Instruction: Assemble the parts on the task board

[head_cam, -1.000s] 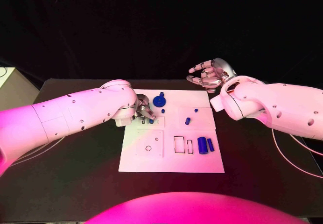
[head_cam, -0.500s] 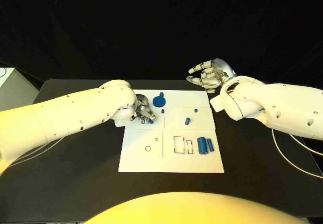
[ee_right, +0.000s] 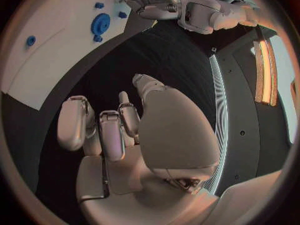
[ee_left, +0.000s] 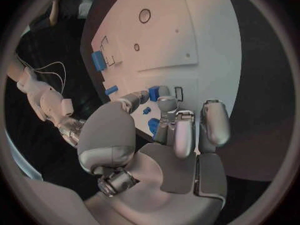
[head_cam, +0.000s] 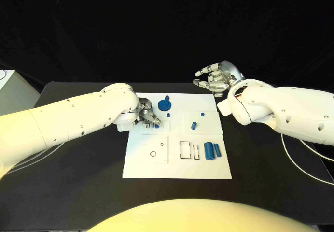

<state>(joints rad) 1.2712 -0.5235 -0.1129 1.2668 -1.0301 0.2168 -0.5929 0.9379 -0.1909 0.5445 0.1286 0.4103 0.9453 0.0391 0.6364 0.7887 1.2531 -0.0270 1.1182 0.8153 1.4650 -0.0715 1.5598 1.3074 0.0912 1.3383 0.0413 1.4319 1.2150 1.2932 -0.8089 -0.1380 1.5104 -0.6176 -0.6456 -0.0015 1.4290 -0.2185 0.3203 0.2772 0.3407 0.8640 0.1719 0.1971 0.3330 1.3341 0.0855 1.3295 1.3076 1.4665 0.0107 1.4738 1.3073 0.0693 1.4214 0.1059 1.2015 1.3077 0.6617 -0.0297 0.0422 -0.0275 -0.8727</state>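
Left hand (head_cam: 148,116) on the white rectangular task board (head_cam: 177,164) — fingers pinching a small blue part (ee_left: 154,93) at its upper-left slot. Right hand (head_cam: 217,77) curled, holding nothing, above the black worktop (head_cam: 83,179) beyond the board.

Light falls from above onto the middle of the scene: the white task board (head_cam: 177,166) is bright and evenly lit, while the black table (head_cam: 76,188) stays dim and the far background is dark. The white arms carry a warm yellowish tone. The head view is sharp. Both wrist views are fisheye circles with bent edges and dark rims. A glaring lamp strip (ee_right: 265,72) burns out.
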